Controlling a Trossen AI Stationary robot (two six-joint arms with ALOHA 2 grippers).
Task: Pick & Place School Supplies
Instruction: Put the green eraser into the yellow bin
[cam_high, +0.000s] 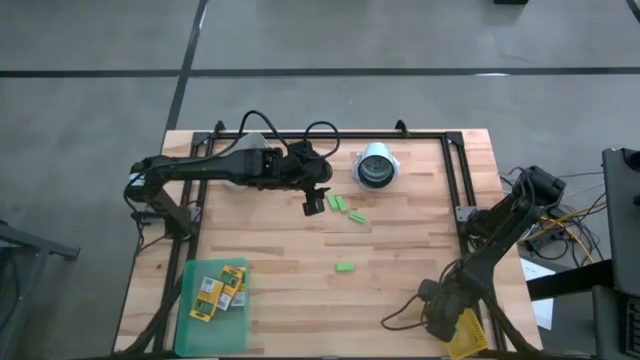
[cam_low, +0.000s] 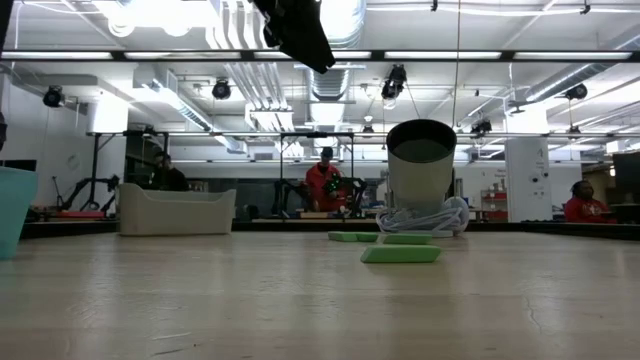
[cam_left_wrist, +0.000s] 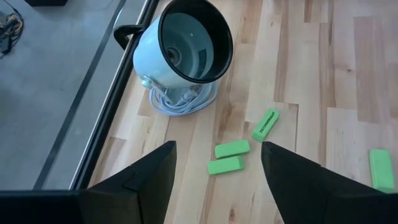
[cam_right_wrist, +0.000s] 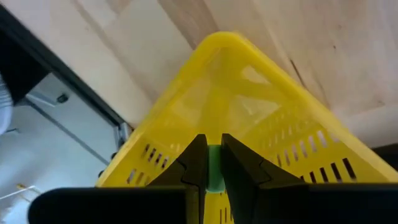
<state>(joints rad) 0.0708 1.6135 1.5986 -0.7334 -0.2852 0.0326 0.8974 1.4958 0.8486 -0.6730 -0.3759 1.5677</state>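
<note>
Three small light-green erasers (cam_high: 345, 208) lie flat on the wooden table below a pale lamp (cam_high: 377, 167), and a fourth eraser (cam_high: 345, 267) lies nearer the front. My left gripper (cam_high: 313, 205) hangs open above the table just left of the three, which show ahead of its fingers (cam_left_wrist: 226, 165). Yellow-and-green crayon boxes (cam_high: 220, 290) lie in the flat green tray (cam_high: 190, 330) at the near left. At the near right corner my right gripper (cam_right_wrist: 212, 163) is shut on a green eraser over the yellow bin (cam_high: 468, 335). My right gripper pinches a green eraser (cam_right_wrist: 214, 174) between its two fingers, and only a narrow strip of it shows in the gap. The fingers slant steeply down from above. The eraser is over the inside of the yellow bin (cam_right_wrist: 249, 99); I cannot tell whether it touches the bin.
The lamp stands on a coiled white cord near the far edge. A black frame rail (cam_high: 455, 170) runs along the table's far and right sides. Bare wood lies across the table's middle and front. People show in the room beyond the table.
</note>
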